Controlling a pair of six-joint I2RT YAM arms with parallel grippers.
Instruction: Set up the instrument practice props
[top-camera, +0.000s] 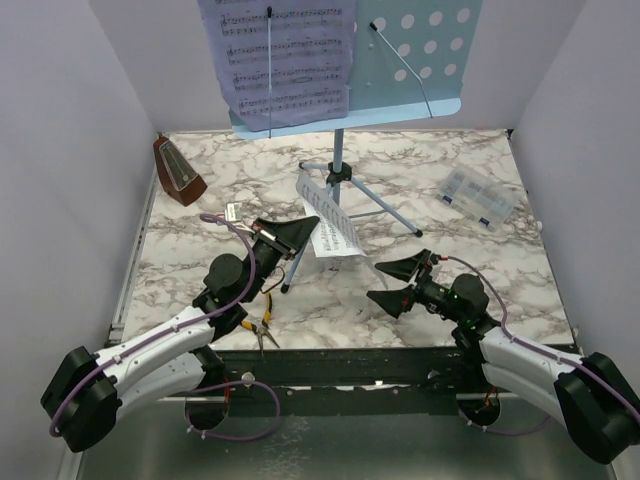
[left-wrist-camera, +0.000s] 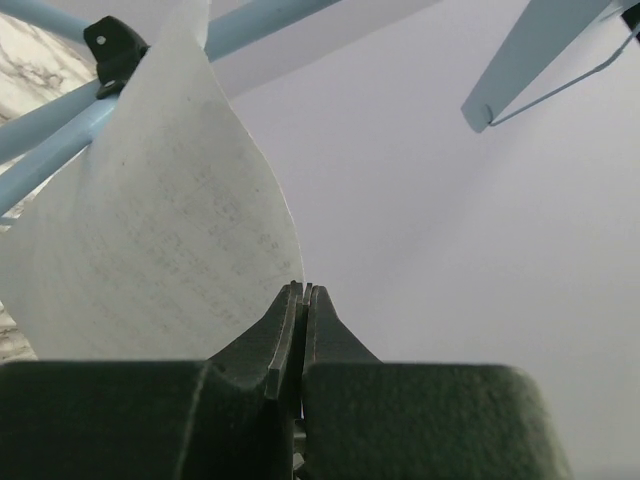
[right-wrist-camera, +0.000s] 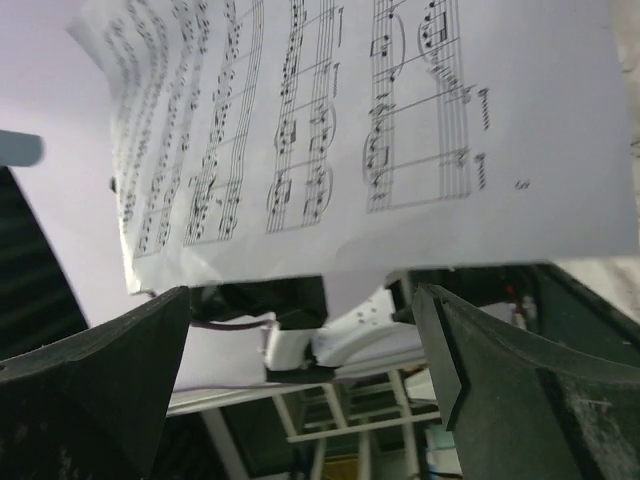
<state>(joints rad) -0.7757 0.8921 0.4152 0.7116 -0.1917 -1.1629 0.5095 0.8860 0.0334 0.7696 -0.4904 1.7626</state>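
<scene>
The light blue music stand (top-camera: 420, 50) stands at the back on its tripod (top-camera: 340, 175). One printed sheet (top-camera: 285, 55) leans on its desk at the left. My left gripper (top-camera: 305, 228) is shut on the edge of a second sheet of music (top-camera: 332, 228), held upright beside the tripod legs. That sheet also shows in the left wrist view (left-wrist-camera: 150, 230), curling past the shut fingertips (left-wrist-camera: 290, 300). My right gripper (top-camera: 392, 285) is open and empty, facing the held sheet (right-wrist-camera: 330, 130) from the right. The brown metronome (top-camera: 178, 172) stands at the far left.
Yellow-handled pliers (top-camera: 258, 325) lie near the front edge by the left arm. A clear plastic box (top-camera: 478, 195) sits at the back right. White walls close in the table on three sides. The stand's legs (left-wrist-camera: 60, 120) spread over the middle.
</scene>
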